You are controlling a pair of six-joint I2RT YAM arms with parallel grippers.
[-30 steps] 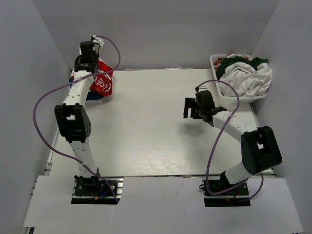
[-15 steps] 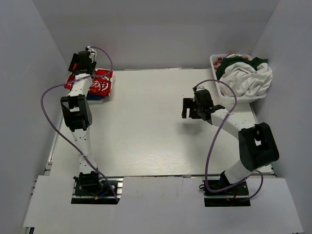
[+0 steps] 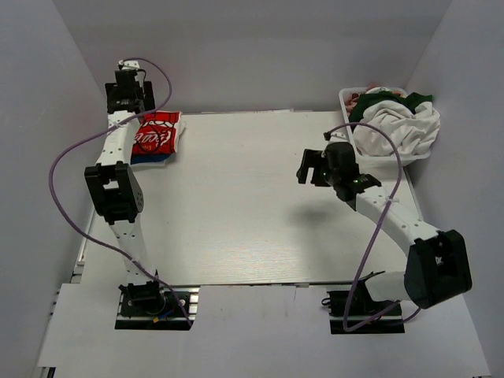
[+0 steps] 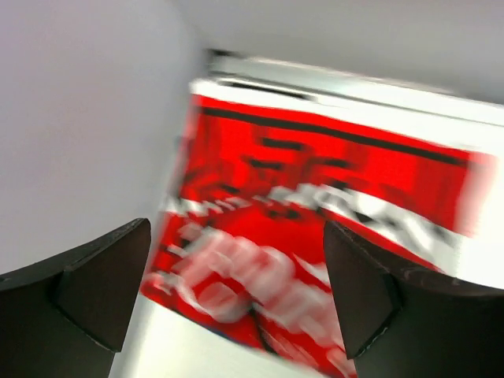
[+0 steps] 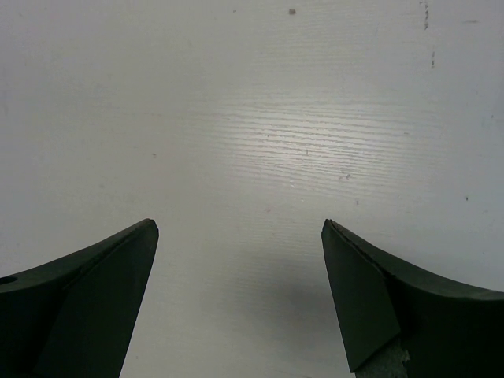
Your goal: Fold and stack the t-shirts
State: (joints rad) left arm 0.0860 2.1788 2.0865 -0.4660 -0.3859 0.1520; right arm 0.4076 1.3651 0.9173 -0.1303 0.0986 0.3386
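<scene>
My left gripper stands wide over the folded red-print t-shirt, so I should rise straight off it, snagging no cloth.

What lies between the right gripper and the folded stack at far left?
Only bare table, seen in the top view, from the right gripper to the folded t-shirts; its jaws stand open.
</scene>
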